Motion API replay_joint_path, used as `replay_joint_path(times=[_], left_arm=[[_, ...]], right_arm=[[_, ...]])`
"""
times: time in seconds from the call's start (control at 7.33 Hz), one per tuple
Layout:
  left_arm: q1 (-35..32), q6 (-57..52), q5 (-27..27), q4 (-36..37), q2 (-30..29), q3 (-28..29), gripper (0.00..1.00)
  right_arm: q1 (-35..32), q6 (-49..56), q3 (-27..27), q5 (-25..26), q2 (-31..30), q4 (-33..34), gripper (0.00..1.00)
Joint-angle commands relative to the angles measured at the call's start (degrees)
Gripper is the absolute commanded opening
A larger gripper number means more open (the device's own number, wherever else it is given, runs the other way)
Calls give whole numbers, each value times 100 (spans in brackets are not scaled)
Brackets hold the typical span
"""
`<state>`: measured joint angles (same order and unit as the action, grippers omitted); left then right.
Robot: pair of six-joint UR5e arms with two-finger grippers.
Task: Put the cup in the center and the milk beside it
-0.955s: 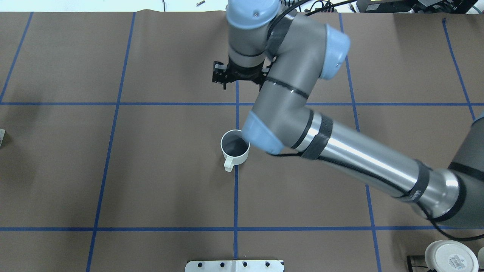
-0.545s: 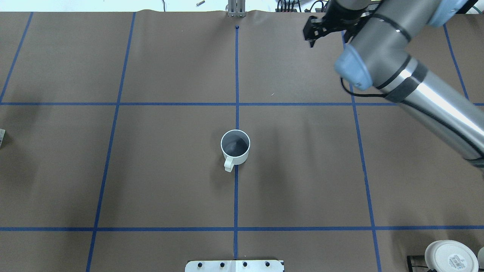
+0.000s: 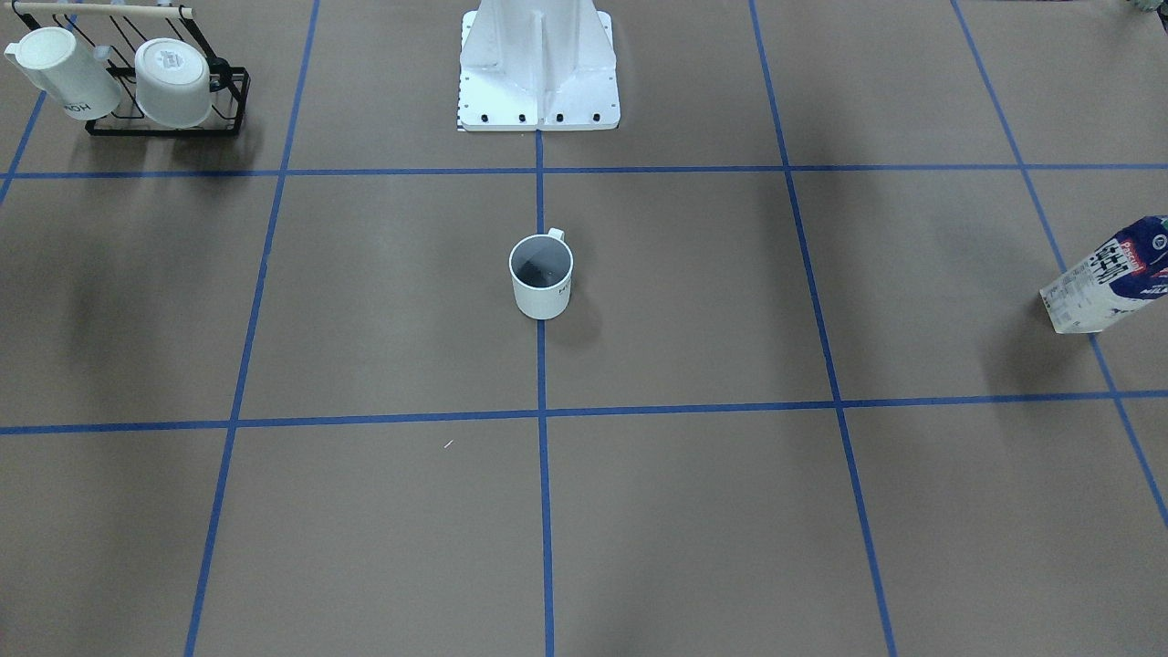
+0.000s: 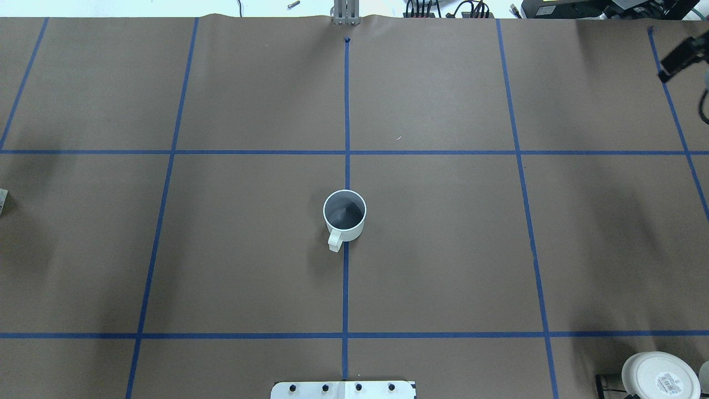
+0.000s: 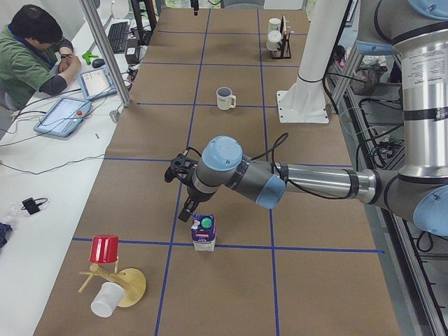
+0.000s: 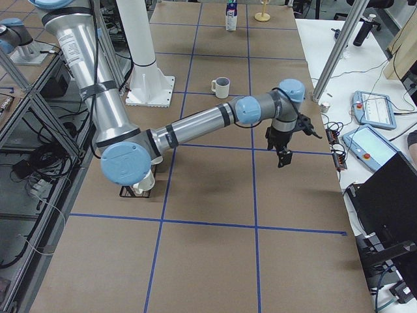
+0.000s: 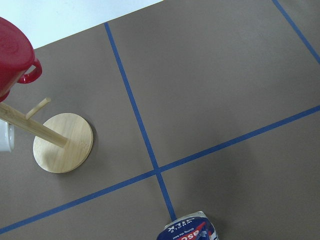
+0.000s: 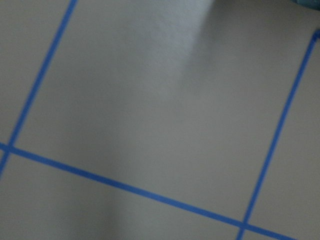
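Note:
The white cup stands upright at the table's centre on the blue middle line, handle toward the robot; it also shows in the front view. The milk stands upright at the table's left end, also seen in the front view and the left wrist view. My left gripper hovers just above and beside the carton; it is open. My right gripper hangs over bare table at the far right, a blurred dark shape in the overhead view; its jaws are open.
A black rack with white mugs stands near the robot's right, with a squat white cup on it. A wooden mug tree with a red cup stands past the carton. The robot's base is behind the cup. An operator sits beside the table.
My right arm has swung away from above the cup, toward the far right edge of the table. The cup has not moved.

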<state>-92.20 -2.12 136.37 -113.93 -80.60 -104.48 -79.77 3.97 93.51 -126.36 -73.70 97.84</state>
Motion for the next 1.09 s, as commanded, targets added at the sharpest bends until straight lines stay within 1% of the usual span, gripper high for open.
replay_joint_path(times=[0.0, 0.14, 0.27, 0.41, 0.55, 0.68, 0.82, 0.95], left_arm=[[9, 1, 12, 46, -8, 42, 99], [0, 1, 21, 47, 1, 155, 99], [9, 1, 21, 47, 9, 174, 100], [52, 123, -5, 38, 1, 270, 100], [105, 455, -14, -14, -17, 436, 99], [288, 919, -49, -15, 9, 429, 98], [551, 1159, -171, -85, 166, 429, 98], [710, 1640, -181, -268, 176, 455, 97]], right_arm=[[-836, 998, 220, -37, -1282, -11, 100], [-847, 983, 133, 32, -1679, -2, 100], [-986, 983, 80, 41, -1830, -2, 100], [-988, 887, 175, 15, -1884, -80, 100], [-988, 843, 159, 7, -1867, -90, 100], [-988, 842, 141, -2, -1858, -90, 100], [-988, 860, 124, 6, -1858, -90, 100], [-988, 860, 124, 6, -1867, -125, 100]])
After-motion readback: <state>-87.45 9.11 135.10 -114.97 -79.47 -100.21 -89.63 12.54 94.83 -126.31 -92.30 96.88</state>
